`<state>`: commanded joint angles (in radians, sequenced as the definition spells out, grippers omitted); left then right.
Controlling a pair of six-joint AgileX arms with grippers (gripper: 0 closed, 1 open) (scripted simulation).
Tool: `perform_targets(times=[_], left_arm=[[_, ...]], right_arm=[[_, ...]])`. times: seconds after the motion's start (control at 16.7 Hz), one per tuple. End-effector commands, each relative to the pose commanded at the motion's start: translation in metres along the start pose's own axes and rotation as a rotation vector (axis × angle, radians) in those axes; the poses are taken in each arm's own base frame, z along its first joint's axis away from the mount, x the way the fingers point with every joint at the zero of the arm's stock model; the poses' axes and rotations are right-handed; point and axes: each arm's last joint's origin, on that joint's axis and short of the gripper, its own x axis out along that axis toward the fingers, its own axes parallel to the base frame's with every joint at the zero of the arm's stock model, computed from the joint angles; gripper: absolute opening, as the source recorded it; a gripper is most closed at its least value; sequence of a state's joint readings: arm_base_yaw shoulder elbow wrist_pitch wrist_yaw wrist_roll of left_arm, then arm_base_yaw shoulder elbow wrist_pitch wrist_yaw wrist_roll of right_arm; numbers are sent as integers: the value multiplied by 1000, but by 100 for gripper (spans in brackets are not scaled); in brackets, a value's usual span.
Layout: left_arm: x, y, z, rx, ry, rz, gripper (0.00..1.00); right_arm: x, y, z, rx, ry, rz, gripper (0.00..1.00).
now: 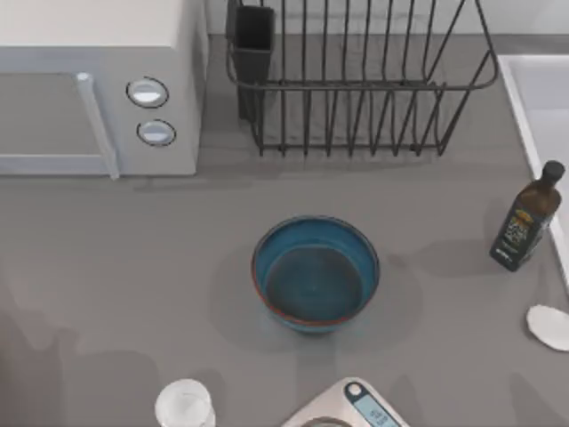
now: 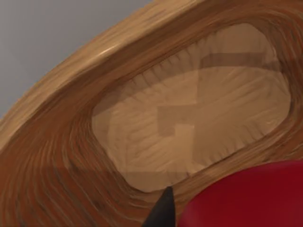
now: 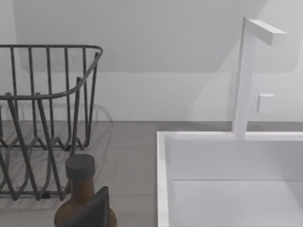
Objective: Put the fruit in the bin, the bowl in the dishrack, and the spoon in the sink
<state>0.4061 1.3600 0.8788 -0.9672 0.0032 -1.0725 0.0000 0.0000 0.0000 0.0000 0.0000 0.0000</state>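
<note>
A grey desk seen from above carries one wide blue bowl with a reddish-brown rim, standing upright near the middle, apart from everything else. Behind it at the back edge stands one dark wire dishrack, with a black utensil cup at its left corner. To the rack's left sits one white microwave with two round knobs. Along the right edge runs the pale rim of one white sink; one dark oil bottle with a black cap stands just beside that rim. Below the bottle, at the right edge, lies a pale oval shape, likely the spoon; I cannot tell whether it rests on the desk or on the sink rim. At the front edge stand one clear glass and one kitchen scale with a small display. The left wrist view looks down into one wooden bin with a lighter wooden floor; one glossy red fruit sits right at the camera above the bin, beside one dark fingertip of the left gripper. Whether those jaws pinch the fruit I cannot tell. The right wrist view shows the rack, the bottle, the sink basin and one white tap; one dark finger of the right gripper overlaps the bottle, and the state of its jaws I cannot tell.
</note>
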Motion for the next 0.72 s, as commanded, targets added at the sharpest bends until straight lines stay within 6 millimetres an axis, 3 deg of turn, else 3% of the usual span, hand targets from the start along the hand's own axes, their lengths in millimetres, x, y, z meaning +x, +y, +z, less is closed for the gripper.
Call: perform_targets(times=[0.6, 0.72], left_arm=[[0, 0, 0, 0, 0, 0, 98], [0, 0, 0, 0, 0, 0, 100]], right_arm=[[0, 0, 0, 0, 0, 0, 100], [0, 0, 0, 0, 0, 0, 100]])
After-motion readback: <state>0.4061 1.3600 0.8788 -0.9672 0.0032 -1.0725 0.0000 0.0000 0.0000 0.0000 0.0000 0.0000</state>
